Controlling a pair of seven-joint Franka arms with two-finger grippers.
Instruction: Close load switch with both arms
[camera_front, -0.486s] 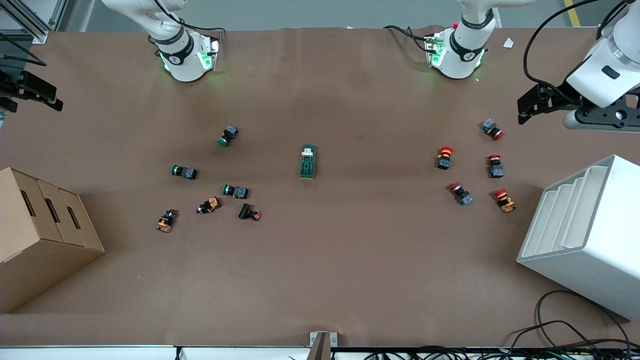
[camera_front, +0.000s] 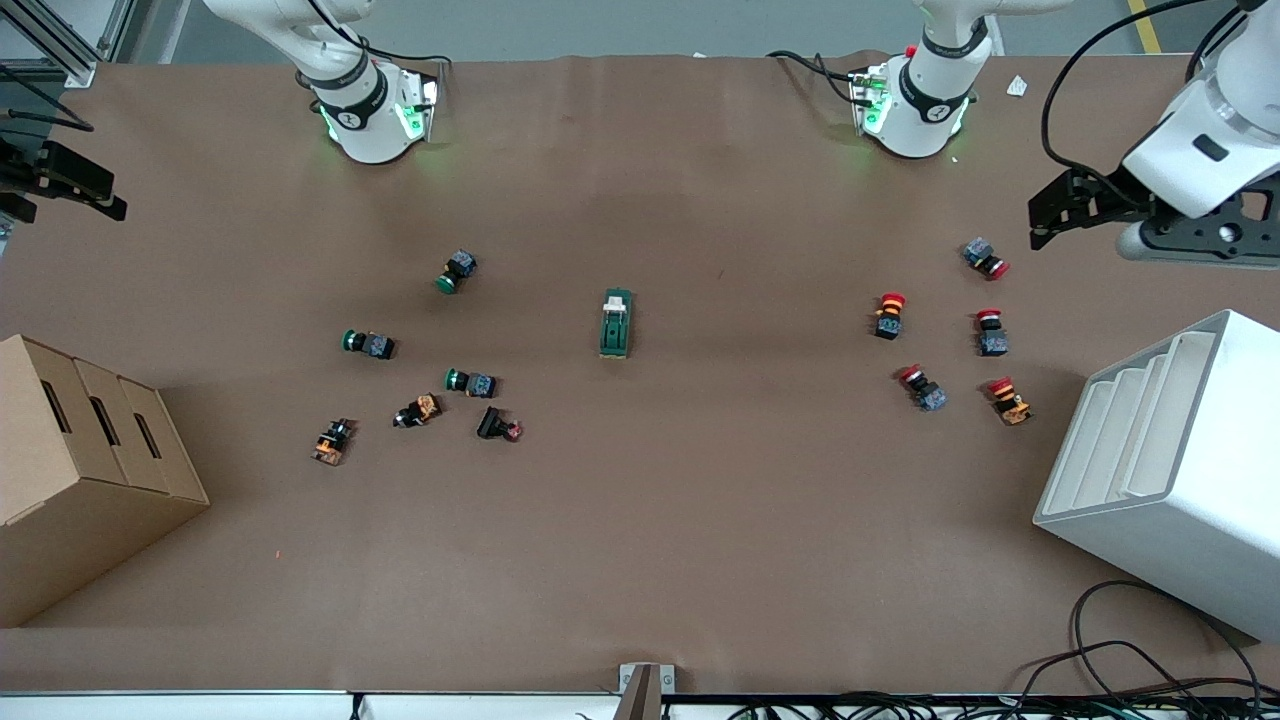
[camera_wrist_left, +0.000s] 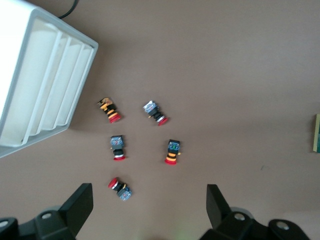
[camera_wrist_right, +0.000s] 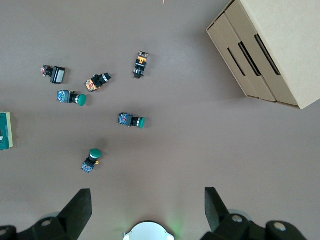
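Observation:
The load switch (camera_front: 616, 323), a dark green block with a cream lever, lies flat near the middle of the table. Only its edge shows in the left wrist view (camera_wrist_left: 317, 132) and in the right wrist view (camera_wrist_right: 5, 131). My left gripper (camera_front: 1037, 224) hangs open over the table's left-arm end, above the red buttons and well away from the switch. In its wrist view the left gripper (camera_wrist_left: 148, 200) holds nothing. My right gripper (camera_front: 105, 198) waits open over the right-arm end of the table. The right gripper (camera_wrist_right: 147, 200) is likewise empty in its own view.
Several red push buttons (camera_front: 889, 315) lie toward the left arm's end, green and black ones (camera_front: 470, 382) toward the right arm's end. A white slotted rack (camera_front: 1170, 470) and a cardboard box (camera_front: 80, 470) stand at the table's ends. Cables (camera_front: 1150, 680) trail along the near edge.
The left gripper has shifted slightly toward the middle of the table. The right gripper and the load switch have not moved.

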